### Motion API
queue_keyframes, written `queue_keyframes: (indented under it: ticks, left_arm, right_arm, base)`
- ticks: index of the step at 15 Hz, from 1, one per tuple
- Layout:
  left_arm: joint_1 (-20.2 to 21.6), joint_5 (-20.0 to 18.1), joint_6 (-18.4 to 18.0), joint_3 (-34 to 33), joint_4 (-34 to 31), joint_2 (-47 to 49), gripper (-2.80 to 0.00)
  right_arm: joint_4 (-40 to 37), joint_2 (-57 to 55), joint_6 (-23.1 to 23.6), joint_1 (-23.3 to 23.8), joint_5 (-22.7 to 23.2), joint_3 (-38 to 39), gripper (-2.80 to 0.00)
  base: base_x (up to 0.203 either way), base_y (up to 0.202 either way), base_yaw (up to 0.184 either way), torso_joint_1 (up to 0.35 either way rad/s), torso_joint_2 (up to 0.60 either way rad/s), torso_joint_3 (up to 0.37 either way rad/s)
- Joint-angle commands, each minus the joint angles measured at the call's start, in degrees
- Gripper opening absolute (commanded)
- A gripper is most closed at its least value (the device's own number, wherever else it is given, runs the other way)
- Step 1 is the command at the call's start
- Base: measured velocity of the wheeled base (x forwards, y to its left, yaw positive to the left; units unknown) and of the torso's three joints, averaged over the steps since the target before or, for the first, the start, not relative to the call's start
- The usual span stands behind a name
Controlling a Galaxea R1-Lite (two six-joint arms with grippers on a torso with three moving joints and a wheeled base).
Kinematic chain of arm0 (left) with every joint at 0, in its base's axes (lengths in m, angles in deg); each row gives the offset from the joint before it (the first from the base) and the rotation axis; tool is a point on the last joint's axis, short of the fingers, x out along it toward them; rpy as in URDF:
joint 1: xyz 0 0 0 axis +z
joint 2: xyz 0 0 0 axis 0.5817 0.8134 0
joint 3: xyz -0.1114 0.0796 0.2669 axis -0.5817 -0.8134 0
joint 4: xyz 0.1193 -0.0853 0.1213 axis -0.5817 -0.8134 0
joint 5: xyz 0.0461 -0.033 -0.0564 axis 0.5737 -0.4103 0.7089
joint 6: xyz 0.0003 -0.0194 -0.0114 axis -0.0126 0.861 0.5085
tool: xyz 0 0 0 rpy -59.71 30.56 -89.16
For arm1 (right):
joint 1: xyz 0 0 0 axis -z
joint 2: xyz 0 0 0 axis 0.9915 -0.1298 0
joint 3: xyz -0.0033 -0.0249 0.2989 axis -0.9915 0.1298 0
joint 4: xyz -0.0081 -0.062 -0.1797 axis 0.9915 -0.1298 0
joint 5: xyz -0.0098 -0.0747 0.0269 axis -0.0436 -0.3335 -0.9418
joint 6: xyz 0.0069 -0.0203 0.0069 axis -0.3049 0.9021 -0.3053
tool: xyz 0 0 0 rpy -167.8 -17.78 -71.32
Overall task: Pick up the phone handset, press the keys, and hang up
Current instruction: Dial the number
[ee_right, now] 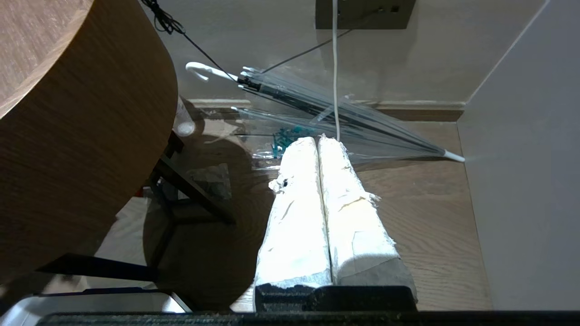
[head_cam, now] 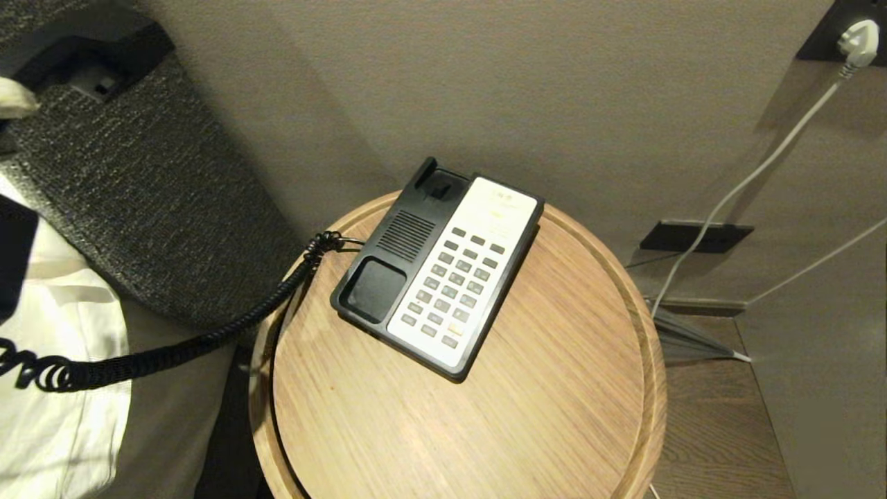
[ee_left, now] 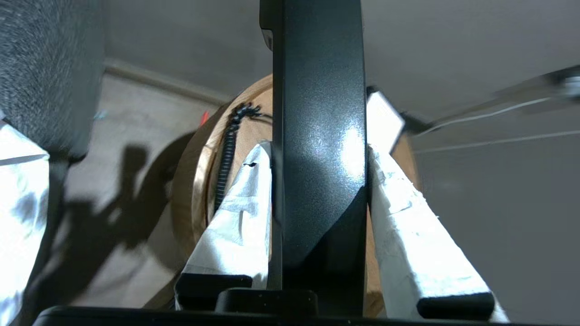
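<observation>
The glossy black phone handset [ee_left: 317, 90] runs lengthwise between the white-wrapped fingers [ee_left: 240, 203] of my left gripper [ee_left: 318, 147], which is shut on it, off the table's left side. In the head view the black-and-white phone base [head_cam: 374, 277] lies on the round wooden table [head_cam: 554, 388] with its cradle empty and its grey keys [head_cam: 454, 284] uncovered. The black coiled cord [head_cam: 208, 339] stretches from the base past the table's left rim and out of the picture. My right gripper [ee_right: 318, 139] hangs low beside the table over the floor, shut on nothing.
A dark upholstered headboard [head_cam: 138, 180] and white bedding [head_cam: 62, 388] lie left of the table. A clear folded umbrella [ee_right: 340, 117] rests on the wooden floor against the wall on the right. A white cable [head_cam: 748, 180] runs down from a wall plug [head_cam: 858, 38].
</observation>
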Motion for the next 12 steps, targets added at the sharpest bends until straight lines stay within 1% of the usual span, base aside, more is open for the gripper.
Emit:
queue_keyframes:
  ticks: [1,4,6,7,8,10,11,12]
  left_arm:
    - [0.0,0.0,-0.5,-5.2,2.8,-7.6,-2.80]
    - [0.0,-0.5,-0.5,-6.5,4.6,-7.2,-2.80]
    - [0.0,-1.3,-0.1,-8.7,9.0,-8.1,-2.80]
    - [0.0,-2.2,-0.1,-9.4,11.9,-8.3,-2.80]
    - [0.0,-3.0,0.0,-9.8,14.6,-8.4,-2.80]
    - [0.0,-3.4,0.2,-8.7,17.1,-7.8,-2.80]
    - [0.0,-2.8,1.6,-8.5,17.9,-7.6,-2.80]
    - [0.2,-2.5,3.6,-8.9,18.1,-7.4,-2.80]
  right_arm:
    - [-0.1,0.0,2.9,0.0,0.6,1.2,-2.80]
    - [-0.4,0.1,2.8,0.0,0.8,1.1,-2.80]
    - [0.0,0.2,3.0,0.0,1.2,0.7,-2.80]
    - [-1.3,0.1,2.9,0.0,1.7,-1.7,-2.80]
    - [-5.7,0.1,2.6,0.0,2.6,-6.6,-2.80]
    - [-19.8,-0.1,1.2,0.0,5.7,-22.7,-2.80]
    - [-25.8,-1.6,-0.2,0.0,7.4,-32.1,-2.80]
    - [-29.0,-4.9,-2.1,0.1,8.5,-39.3,-2.80]
  base:
    - [0.000,0.000,0.000,0.000,0.00,0.000]
    - [0.000,0.000,0.000,0.000,0.00,0.000]
    - [0.000,0.000,0.000,0.000,0.00,0.000]
    - [0.000,0.000,0.000,0.000,0.00,0.000]
    - [0.000,0.000,0.000,0.000,0.00,0.000]
    - [0.000,0.000,0.000,0.000,0.00,0.000]
    - [0.000,0.000,0.000,0.000,0.00,0.000]
    - [0.000,0.000,0.000,0.000,0.00,0.000]
